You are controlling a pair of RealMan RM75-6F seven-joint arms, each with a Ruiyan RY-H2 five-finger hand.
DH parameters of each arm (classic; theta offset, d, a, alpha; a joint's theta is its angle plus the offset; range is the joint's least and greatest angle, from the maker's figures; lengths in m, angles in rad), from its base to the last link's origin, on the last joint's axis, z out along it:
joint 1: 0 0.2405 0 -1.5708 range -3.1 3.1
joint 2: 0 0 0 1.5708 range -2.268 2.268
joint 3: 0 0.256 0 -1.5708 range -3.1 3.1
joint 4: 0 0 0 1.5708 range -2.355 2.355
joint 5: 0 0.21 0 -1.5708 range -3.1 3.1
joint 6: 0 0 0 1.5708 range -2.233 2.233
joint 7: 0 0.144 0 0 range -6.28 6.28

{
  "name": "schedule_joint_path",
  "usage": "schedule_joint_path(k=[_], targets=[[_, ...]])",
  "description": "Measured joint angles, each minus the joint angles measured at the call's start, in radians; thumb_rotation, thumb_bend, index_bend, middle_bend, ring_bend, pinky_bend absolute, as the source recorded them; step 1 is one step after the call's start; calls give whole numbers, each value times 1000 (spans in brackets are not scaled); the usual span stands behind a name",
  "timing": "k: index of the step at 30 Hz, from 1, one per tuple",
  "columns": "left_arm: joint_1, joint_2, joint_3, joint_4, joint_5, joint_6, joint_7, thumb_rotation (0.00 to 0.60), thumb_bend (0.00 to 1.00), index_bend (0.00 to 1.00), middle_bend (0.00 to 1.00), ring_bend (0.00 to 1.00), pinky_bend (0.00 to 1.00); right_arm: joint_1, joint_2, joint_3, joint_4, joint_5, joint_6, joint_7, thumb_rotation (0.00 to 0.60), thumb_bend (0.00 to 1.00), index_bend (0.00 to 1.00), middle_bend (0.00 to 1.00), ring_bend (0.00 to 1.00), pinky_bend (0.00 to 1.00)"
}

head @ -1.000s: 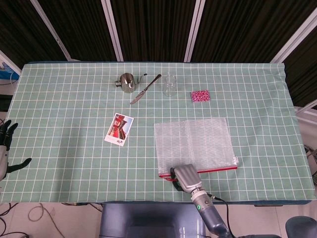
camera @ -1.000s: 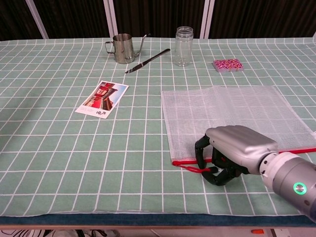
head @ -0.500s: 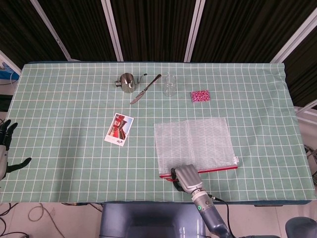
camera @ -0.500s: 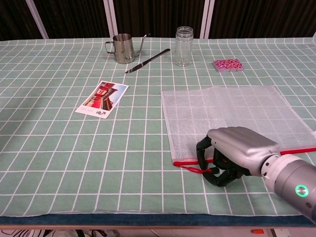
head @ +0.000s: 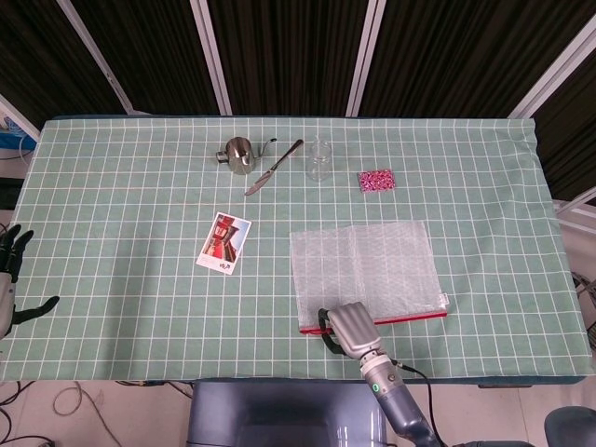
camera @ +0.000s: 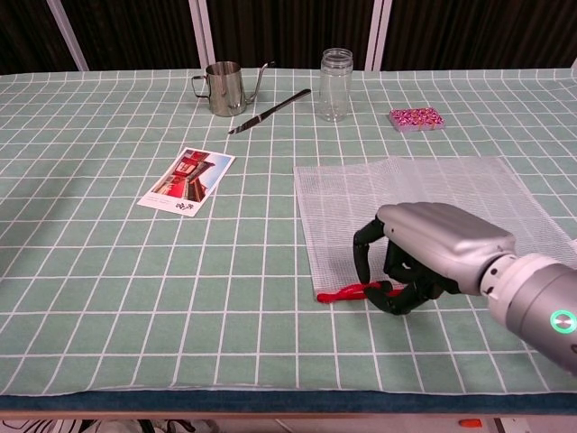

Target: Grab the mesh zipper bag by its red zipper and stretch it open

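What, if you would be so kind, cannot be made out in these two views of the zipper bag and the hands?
- Right hand: whether its fingers pinch the red zipper; the palm hides the contact in both views.
- Mesh zipper bag: the zipper's far end is cut off by the right edge in the chest view.
- Left hand: partly cut off by the left edge in the head view, absent from the chest view.
- Card: print too small.

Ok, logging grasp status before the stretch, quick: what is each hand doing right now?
Left hand: open, holding nothing, at the table's left edge.
Right hand: fingers curled over the red zipper of the mesh bag; whether it actually grips cannot be told.
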Motion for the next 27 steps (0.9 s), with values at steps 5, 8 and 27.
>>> schedule_joint_path(k=[5,8,27], targets=[[-2,2,-3,-8,-5,-1,13,600,41,0,0,0,0,11,30,35,-45,-17,13,0,600,614,640,1000,1000,946],[-8,6,-6,-19,-7,-7,26,600,41,0,0,0,0,23,51,65,-74,-19,18,-6,600,615,641,1000,1000,945],[-228,55,-78,-257,1,-237,252,600,164,136,0,0,0,166,158,292,-225,76,7,-83,600,621,645,1000,1000,945]])
